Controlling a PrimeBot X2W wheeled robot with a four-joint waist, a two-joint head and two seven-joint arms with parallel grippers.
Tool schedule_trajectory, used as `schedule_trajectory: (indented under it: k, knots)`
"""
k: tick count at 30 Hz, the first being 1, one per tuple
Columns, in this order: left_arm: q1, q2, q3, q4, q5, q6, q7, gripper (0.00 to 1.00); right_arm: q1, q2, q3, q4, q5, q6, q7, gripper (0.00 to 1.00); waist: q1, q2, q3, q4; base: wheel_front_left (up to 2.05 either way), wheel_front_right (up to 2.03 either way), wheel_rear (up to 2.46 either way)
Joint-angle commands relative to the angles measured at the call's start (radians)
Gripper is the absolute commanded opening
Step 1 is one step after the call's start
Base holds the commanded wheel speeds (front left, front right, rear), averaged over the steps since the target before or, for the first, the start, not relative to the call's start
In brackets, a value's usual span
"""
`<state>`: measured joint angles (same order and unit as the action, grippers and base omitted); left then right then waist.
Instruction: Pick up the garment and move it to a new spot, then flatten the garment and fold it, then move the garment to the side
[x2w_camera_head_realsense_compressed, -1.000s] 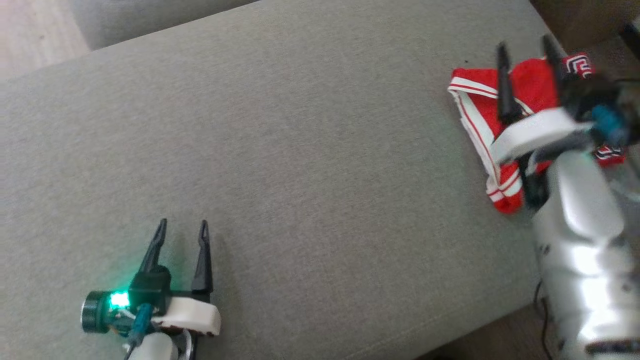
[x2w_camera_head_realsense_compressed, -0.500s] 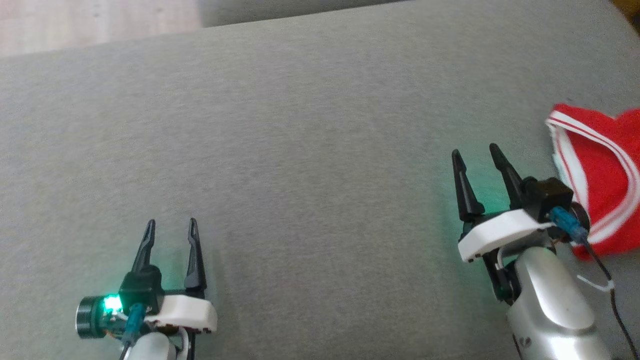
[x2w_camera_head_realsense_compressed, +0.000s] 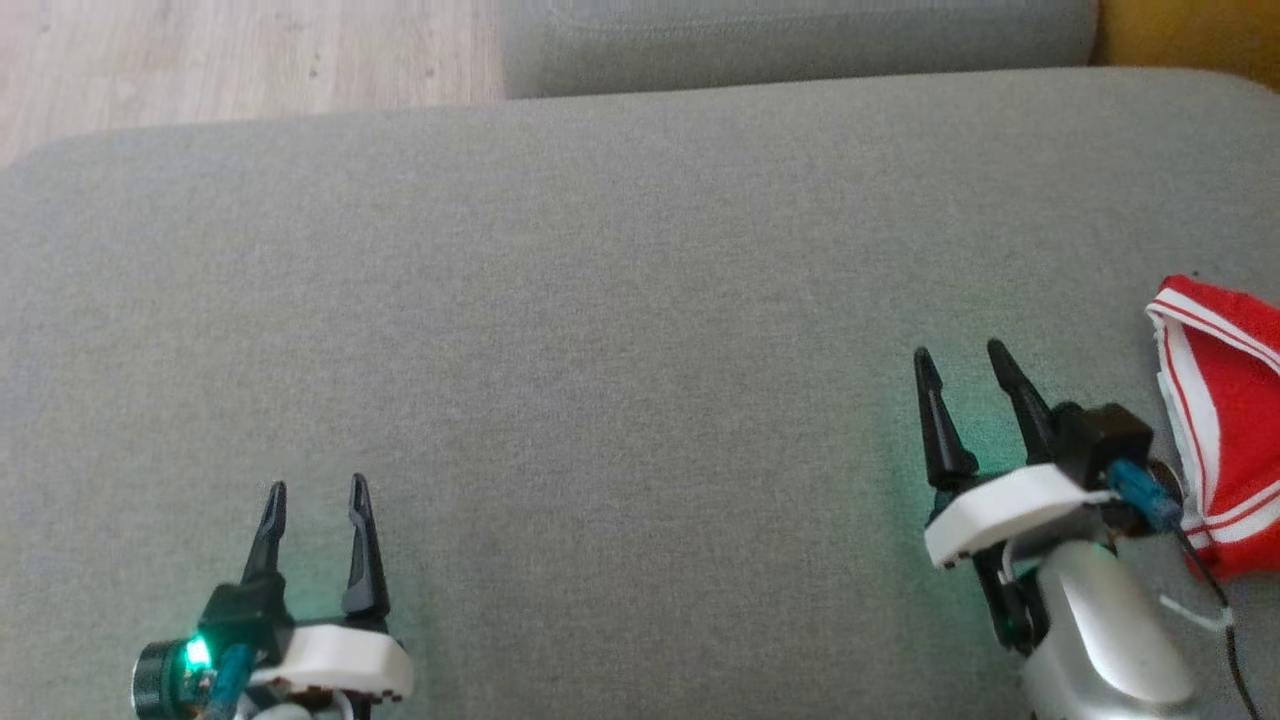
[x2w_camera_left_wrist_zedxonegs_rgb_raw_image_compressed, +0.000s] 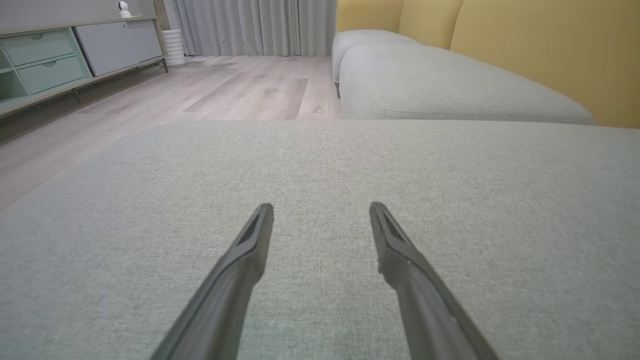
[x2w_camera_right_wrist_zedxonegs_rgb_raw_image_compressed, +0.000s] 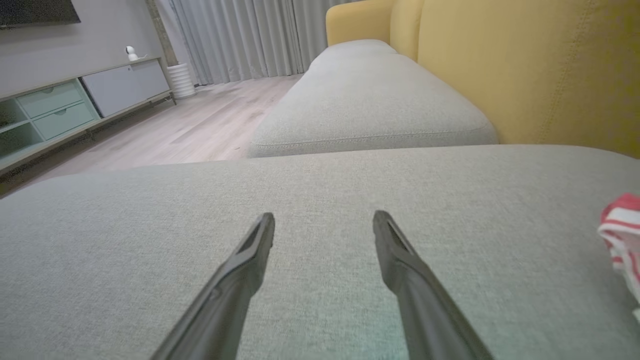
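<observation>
Garment (x2w_camera_head_realsense_compressed: 1225, 430): red, white-striped, bunched fabric

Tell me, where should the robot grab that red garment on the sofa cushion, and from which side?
Probably the white-striped edge of the garment, approached by the open right hand from the garment's left: that layered edge lies nearest the hand.

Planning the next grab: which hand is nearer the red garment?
The right hand, just beside the red garment; the left hand sits far across the grey cushion. Both are open and empty.
</observation>
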<state>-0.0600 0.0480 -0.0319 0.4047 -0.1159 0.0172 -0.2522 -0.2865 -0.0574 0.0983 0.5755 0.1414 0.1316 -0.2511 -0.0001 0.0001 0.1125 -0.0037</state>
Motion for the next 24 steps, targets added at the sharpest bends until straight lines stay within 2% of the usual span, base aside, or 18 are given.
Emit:
schedule_trajectory:
  k: [1, 9, 10, 14, 24]
  knots:
    - [-0.012, 0.003, 0.036, -0.034, -0.005, -0.003, -0.01, 1.0, -0.009, 0.007, 0.019, -0.027, 0.006, -0.001, -0.011, 1.0, 0.0001, -0.0001, -0.011, -0.003, 0.0, 0.0, 0.0]
    - [0.034, 0.002, 0.038, -0.037, -0.064, -0.025, -0.01, 1.0, 0.022, 0.007, 0.024, -0.024, 0.018, -0.001, -0.011, 1.0, 0.0001, -0.0001, -0.054, -0.014, 0.0, 0.0, 0.0]
    - [0.059, 0.0, 0.004, -0.005, -0.066, -0.026, 0.0, 0.0, 0.036, 0.001, -0.002, 0.005, 0.009, 0.0, 0.0, 0.0, 0.0001, -0.0001, -0.054, -0.014, 0.0, 0.0, 0.0]
    - [0.075, -0.002, 0.002, 0.049, -0.073, -0.027, 0.007, 0.0, 0.06, 0.002, -0.004, 0.052, 0.014, 0.0, 0.003, 0.0, 0.0001, -0.0001, -0.056, -0.014, 0.0, 0.0, 0.0]
    - [0.063, -0.001, 0.016, 0.035, -0.187, -0.037, 0.039, 0.0, 0.069, 0.003, -0.022, 0.023, 0.131, 0.0, 0.034, 0.0, 0.0001, -0.0001, -0.06, -0.013, 0.0, 0.0, 0.0]
